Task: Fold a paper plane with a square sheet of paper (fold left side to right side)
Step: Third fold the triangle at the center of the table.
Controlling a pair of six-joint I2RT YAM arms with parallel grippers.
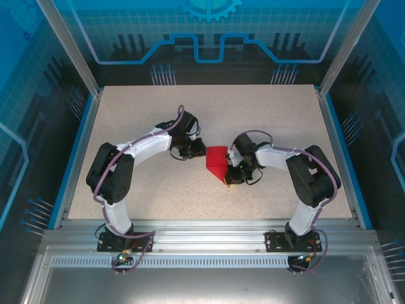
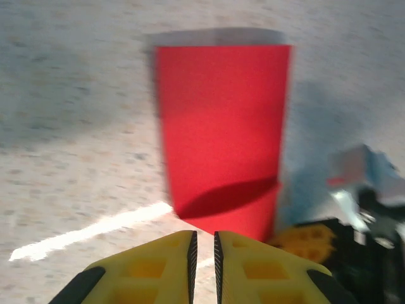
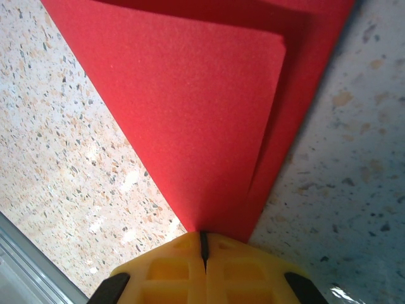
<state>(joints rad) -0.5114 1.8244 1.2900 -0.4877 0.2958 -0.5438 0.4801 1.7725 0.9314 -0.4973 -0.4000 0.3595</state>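
The right gripper [image 3: 204, 244] is pinched tight on the tip of the paper [image 3: 190, 114]; left gripper [image 2: 202, 247] just a slit apart, empty, paper right ahead on the speckled bench [image 2: 76, 158].

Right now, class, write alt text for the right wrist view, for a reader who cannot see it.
The right end effector, yellow and closed at the bottom edge, pinches the pointed tip of the folded red square sheet of paper. The paper's layered flaps widen upward across the frame, above the speckled table.
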